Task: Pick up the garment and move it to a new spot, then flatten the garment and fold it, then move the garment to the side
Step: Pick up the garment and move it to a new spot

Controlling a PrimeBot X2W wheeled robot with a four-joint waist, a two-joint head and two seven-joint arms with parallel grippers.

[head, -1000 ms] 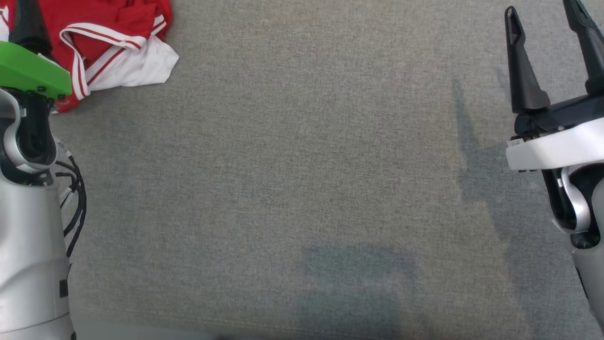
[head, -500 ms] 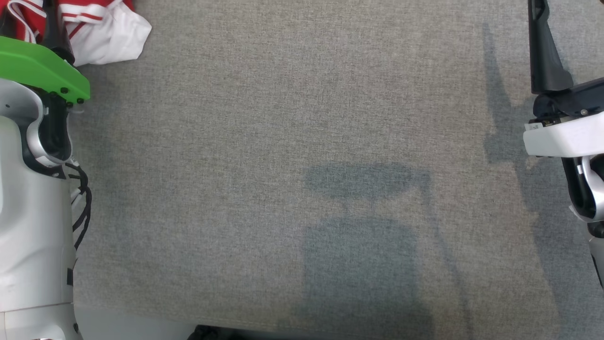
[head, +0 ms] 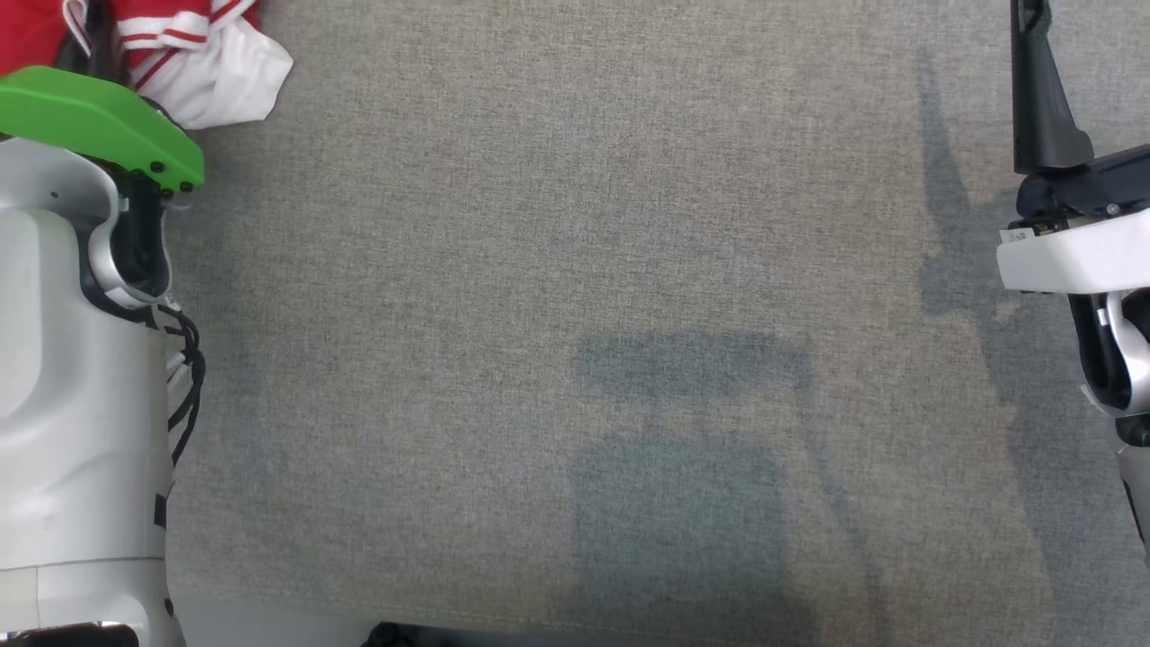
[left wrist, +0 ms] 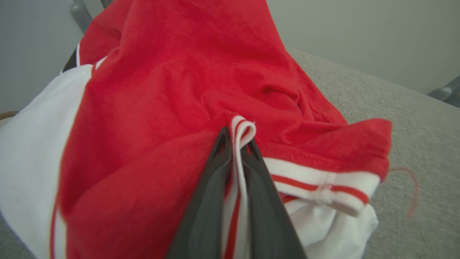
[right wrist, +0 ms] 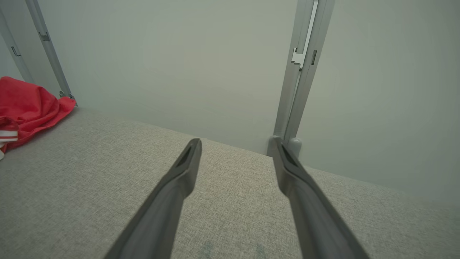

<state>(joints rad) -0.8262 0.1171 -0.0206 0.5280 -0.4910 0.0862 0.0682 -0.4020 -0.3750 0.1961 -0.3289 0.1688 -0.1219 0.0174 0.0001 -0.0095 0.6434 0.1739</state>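
The garment (head: 193, 54) is a crumpled red and white shirt with striped trim, lying at the far left corner of the grey cloth surface. In the left wrist view the garment (left wrist: 172, 90) rises as a red heap. My left gripper (left wrist: 238, 138) is shut on a fold of its white striped trim. In the right wrist view the garment (right wrist: 25, 108) shows as a red lump at the far left. My right gripper (right wrist: 235, 145) hangs open over bare cloth at the right side, nothing between its fingers. One right finger (head: 1042, 99) stands at the head view's upper right.
The grey fabric surface (head: 575, 296) stretches wide between the two arms. A pale wall with metal posts (right wrist: 302, 68) bounds the far edge. My left forearm with its green cover (head: 99, 121) fills the left side. The near edge runs along the bottom.
My left gripper has shut on the garment's striped trim. The head camera has shifted, so the garment now sits higher and further left in its view. The right gripper stays open.
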